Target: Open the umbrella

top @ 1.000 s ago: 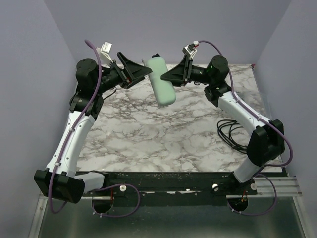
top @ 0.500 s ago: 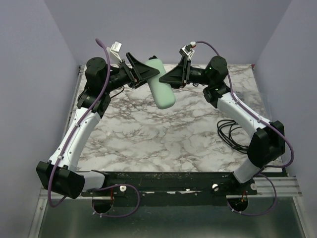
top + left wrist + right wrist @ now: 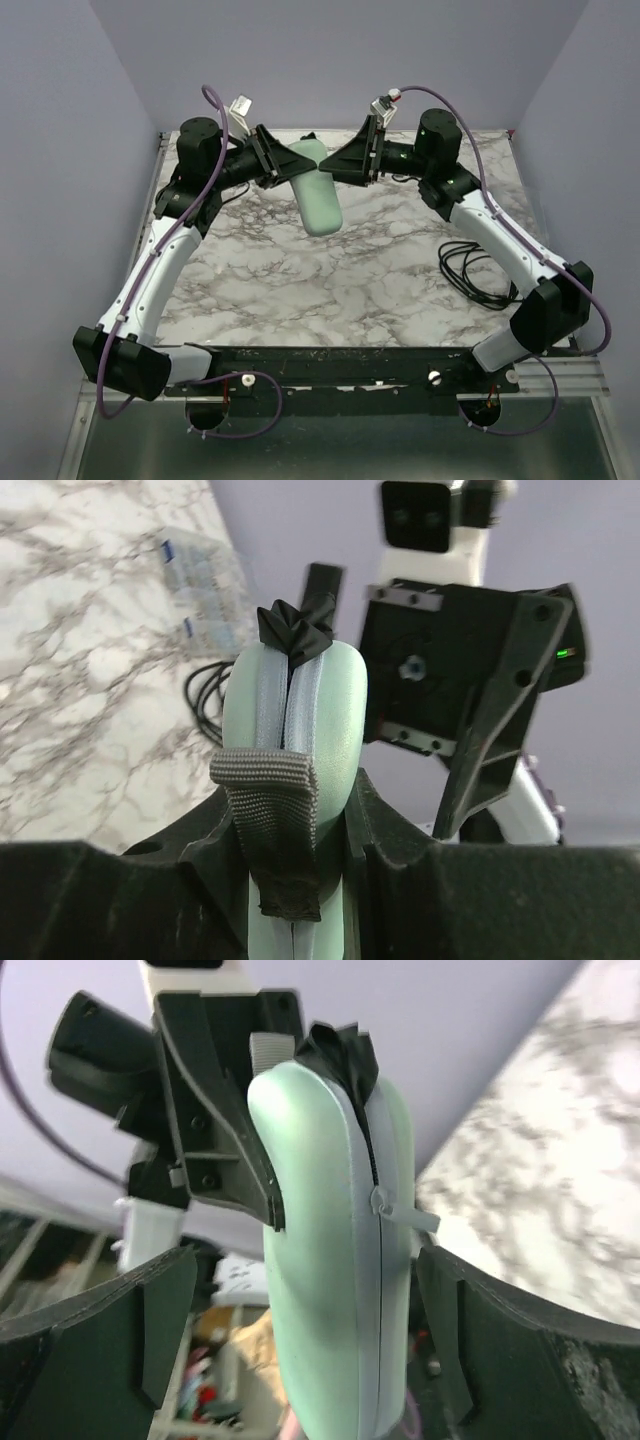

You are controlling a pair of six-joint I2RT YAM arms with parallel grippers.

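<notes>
Your left claw is clamped on the mint-green case. Its matte black fingers press against both smooth, rounded shell halves near one end. The case is a long oval clamshell with a satin plastic look, and a paler ribbed zip track runs down its middle seam. A flat loop of grey woven webbing lies across that seam just above the left claw's fingers.

The umbrella shows only as a crumpled tuft of black fabric poking from the far tip of the case. The rest of it is hidden inside the shell.

Your right claw stands spread wide around the same case. There is a clear gap beside one finger, so it is not gripping. From that wrist view a small mint zip pull sticks out sideways from the seam.

From above, the case hangs tilted between the two claws, above the glossy grey-veined marble surface. A thin black cable lies in loose coils near the right edge.
</notes>
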